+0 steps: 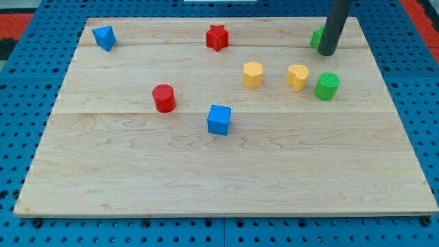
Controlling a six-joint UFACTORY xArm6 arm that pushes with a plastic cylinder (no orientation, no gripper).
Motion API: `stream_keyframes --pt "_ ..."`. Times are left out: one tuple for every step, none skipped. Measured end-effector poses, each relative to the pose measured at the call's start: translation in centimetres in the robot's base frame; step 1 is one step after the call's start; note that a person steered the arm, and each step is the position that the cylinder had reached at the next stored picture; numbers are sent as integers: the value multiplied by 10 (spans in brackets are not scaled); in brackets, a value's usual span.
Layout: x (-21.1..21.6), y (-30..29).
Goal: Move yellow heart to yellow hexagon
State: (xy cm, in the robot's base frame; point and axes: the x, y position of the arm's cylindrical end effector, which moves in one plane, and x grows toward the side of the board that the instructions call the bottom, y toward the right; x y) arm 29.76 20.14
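The yellow heart (298,76) lies on the bench (206,171) toward the view's right, with the yellow hexagon (252,74) near it on the view's left and nothing between the two. A green cylinder (327,86) sits just beside the heart on the view's right; whether they touch cannot be told.

In my judgement the push has not begun. To do it well, my tip (326,53) should come down into the space on the heart's right side, between heart and green cylinder, then drive straight toward the view's left along the line joining the two yellow blocks. That gap looks tight, so entry from the view's top side is safer than a sideways sweep, which would likely carry the green cylinder along. An off-centre contact would probably spin the heart aside.

The rod stands nearly upright, entering from the view's top right. My tip rests above and to the right of the heart, apart from it, and hides part of a green block (316,38) whose shape cannot be made out. The tool has no jaws and grasps nothing.
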Motion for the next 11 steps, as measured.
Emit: stream_keyframes --pt "0 0" --pt "0 0" --pt "17 0" --pt "57 4" --pt "62 -4" --pt "57 -35" --pt "54 -40" --pt "78 -41" --pt "89 -58" --pt "89 -88" --pt "91 -105"
